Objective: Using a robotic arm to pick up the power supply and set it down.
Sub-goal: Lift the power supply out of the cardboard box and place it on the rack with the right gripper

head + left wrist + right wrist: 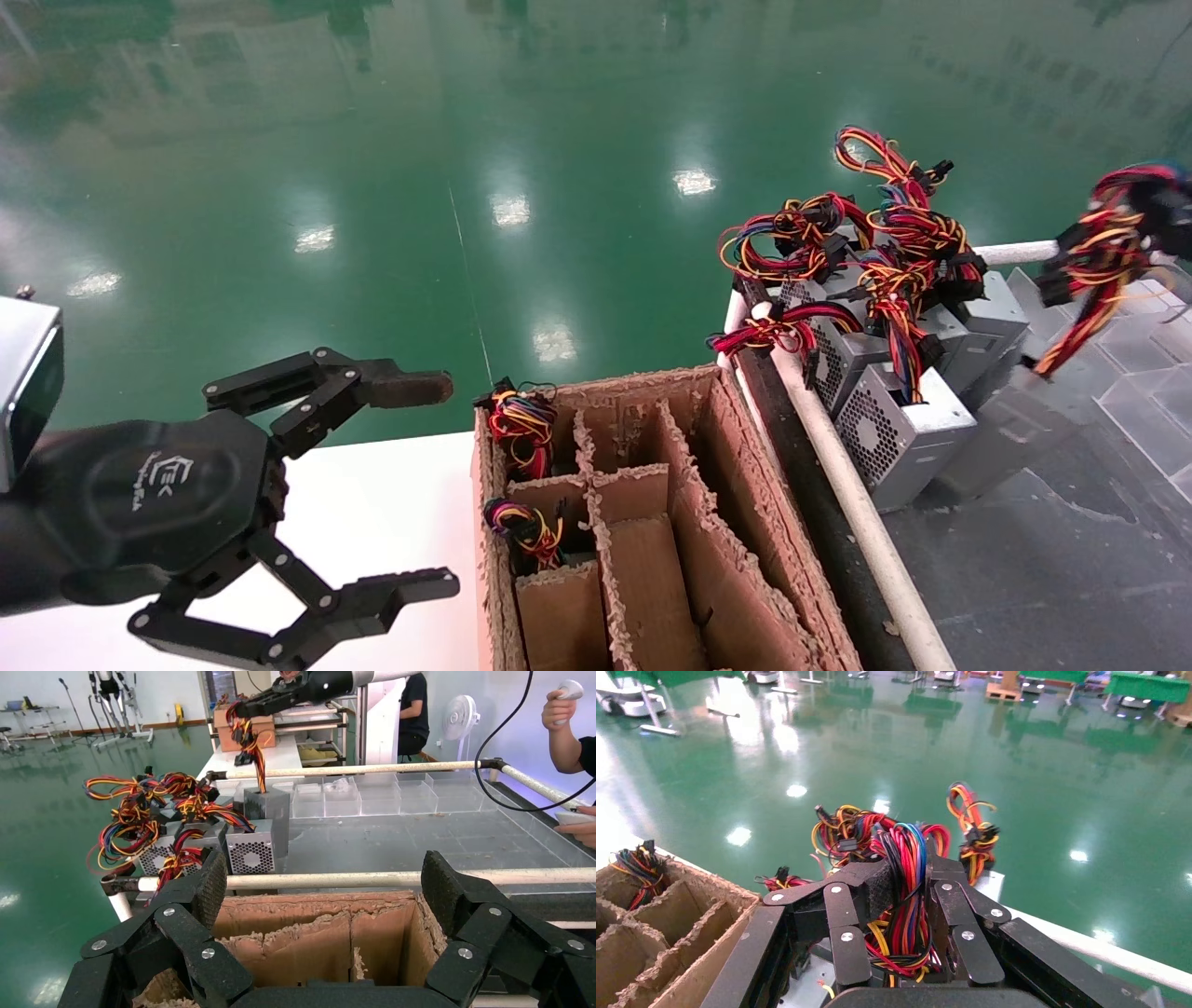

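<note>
My right gripper point(912, 876) is shut on the red, yellow, blue and black wire bundle point(903, 903) of a power supply. In the head view this gripper point(1166, 216) is at the far right, with the wires point(1099, 252) trailing down to the grey power supply point(1010, 415), which hangs blurred above the dark mat. The left wrist view shows that box point(270, 808) dangling under the right arm point(309, 685). My left gripper point(447, 483) stands open and empty over the white table at the lower left; in its own view point(323, 881) it faces the cardboard box.
Several other power supplies point(894, 419) with tangled wires lie behind a white rail point(838, 466). A brown cardboard divider box point(736, 522) holds wire bundles in two cells. Clear plastic trays point(1145, 373) line the far right. A person's hands point(573, 713) show beyond the mat.
</note>
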`<state>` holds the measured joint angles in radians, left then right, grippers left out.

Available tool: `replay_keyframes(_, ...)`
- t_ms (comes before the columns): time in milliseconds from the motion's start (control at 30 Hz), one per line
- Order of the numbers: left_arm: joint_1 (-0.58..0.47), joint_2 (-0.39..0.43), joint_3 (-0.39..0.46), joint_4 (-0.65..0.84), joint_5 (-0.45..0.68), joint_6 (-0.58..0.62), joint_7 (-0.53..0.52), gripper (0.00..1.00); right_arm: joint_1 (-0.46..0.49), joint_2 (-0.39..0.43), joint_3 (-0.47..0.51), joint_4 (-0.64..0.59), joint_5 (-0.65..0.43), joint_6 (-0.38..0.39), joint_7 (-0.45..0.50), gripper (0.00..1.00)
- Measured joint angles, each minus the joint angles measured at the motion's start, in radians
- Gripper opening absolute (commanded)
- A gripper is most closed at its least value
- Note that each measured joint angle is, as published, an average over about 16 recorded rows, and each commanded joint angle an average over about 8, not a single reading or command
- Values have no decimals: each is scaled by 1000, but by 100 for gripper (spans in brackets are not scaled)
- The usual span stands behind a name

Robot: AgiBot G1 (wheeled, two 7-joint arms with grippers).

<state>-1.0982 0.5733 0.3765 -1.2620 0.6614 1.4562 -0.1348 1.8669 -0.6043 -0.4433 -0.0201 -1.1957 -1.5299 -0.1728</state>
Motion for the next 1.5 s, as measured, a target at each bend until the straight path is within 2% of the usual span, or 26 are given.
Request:
replay_keyframes(400,0,0,0,0,0,0,0,100,-18,-90,1,7,2,90,3,0)
replay_keyframes(700,0,0,0,0,0,0,0,100,-28,-127,0,8,0,117,11,0)
replay_keyframes(767,0,0,0,0,0,0,0,100,-32,-131,0,8,-1,119,12,9)
replay_keyframes(967,0,0,0,0,0,0,0,100,-41,-135,-1,7,-2,124,16,83)
replay_keyframes(1033,0,0,0,0,0,0,0,100,-44,-135,-1,6,-2,125,17,99)
replay_keyframes(1500,0,0,0,0,0,0,0,100,-56,-117,-6,6,-8,139,28,100)
